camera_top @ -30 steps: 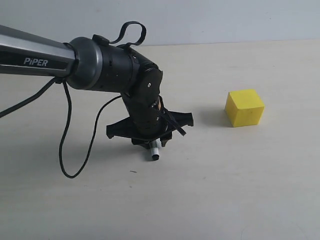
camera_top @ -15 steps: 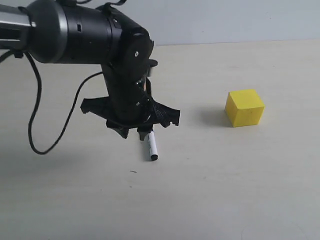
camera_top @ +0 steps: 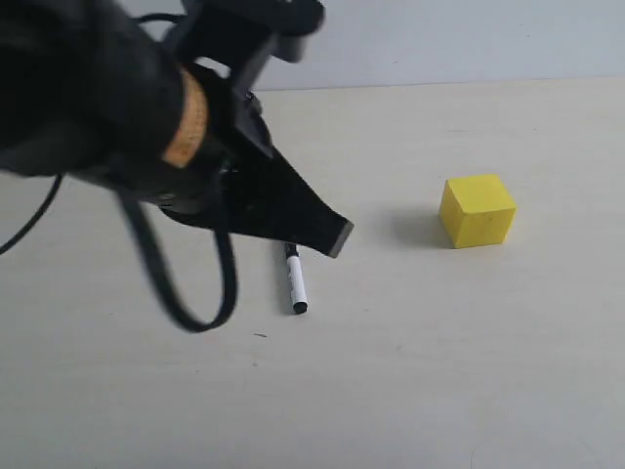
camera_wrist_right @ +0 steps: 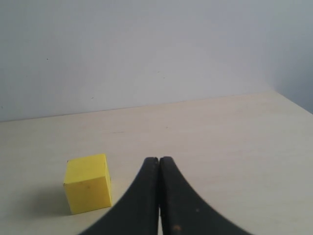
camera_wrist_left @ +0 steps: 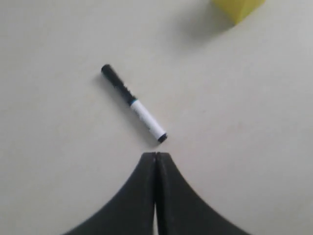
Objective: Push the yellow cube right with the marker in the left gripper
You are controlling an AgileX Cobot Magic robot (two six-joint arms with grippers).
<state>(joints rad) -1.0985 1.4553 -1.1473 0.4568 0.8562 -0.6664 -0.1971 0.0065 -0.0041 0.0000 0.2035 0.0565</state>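
Observation:
The marker [camera_top: 294, 278] lies flat on the table with nothing holding it; in the left wrist view the marker [camera_wrist_left: 134, 104] rests just beyond the jaws, black cap pointing away. My left gripper [camera_top: 338, 236] hangs above it, large and blurred close to the camera. The left gripper [camera_wrist_left: 156, 154] is shut, its jaws pressed together with nothing between them. The yellow cube [camera_top: 477, 210] sits on the table well to the right of the marker, and a corner of the cube [camera_wrist_left: 238, 7] shows at the frame edge. My right gripper [camera_wrist_right: 159, 159] is shut and empty, well away from the cube [camera_wrist_right: 88, 183].
The pale table [camera_top: 410, 371] ends at a grey wall [camera_top: 469, 39] behind. A black cable [camera_top: 186, 303] loops down from the left arm over the table, left of the marker.
The left arm rose and swung toward the camera. The marker, held at its tip one second ago, now lies loose on the table. The cube has not moved.

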